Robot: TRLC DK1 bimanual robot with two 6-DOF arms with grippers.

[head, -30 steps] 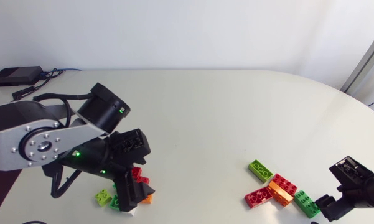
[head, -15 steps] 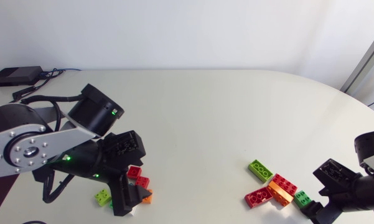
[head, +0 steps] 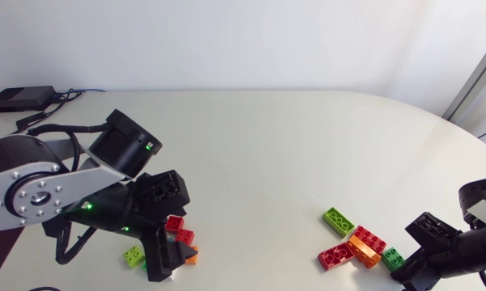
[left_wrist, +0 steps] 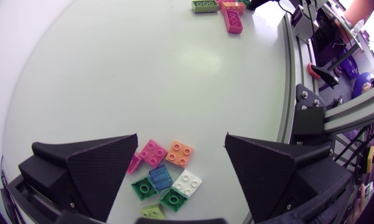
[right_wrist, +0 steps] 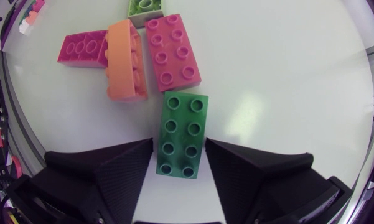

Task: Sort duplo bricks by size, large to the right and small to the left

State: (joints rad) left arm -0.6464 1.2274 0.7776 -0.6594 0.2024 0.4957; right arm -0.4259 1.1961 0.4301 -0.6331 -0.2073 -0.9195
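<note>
My right gripper [right_wrist: 179,149] is down at the table's front right, its two fingers against the long sides of a large green brick [right_wrist: 182,134] that lies flat on the table. Just ahead of it lie a pink-red large brick [right_wrist: 173,51], an orange one [right_wrist: 124,61], a magenta one [right_wrist: 84,48] and a lime one [right_wrist: 144,6]. In the head view this gripper [head: 404,271] covers part of the green brick [head: 392,257]. My left gripper [left_wrist: 182,146] hangs open over a cluster of small bricks: pink [left_wrist: 153,152], orange [left_wrist: 179,152], white [left_wrist: 187,182], blue [left_wrist: 160,177], green [left_wrist: 143,186].
A small lime brick [head: 133,255] lies beside the left cluster, and two small red ones [head: 178,229] sit at its far side. A black box [head: 20,99] with cables rests at the table's back left. The table's back edge runs far behind both piles.
My right gripper has moved left onto the large green brick and narrowed its fingers against it. My left arm shifted slightly at first, then stayed still.
</note>
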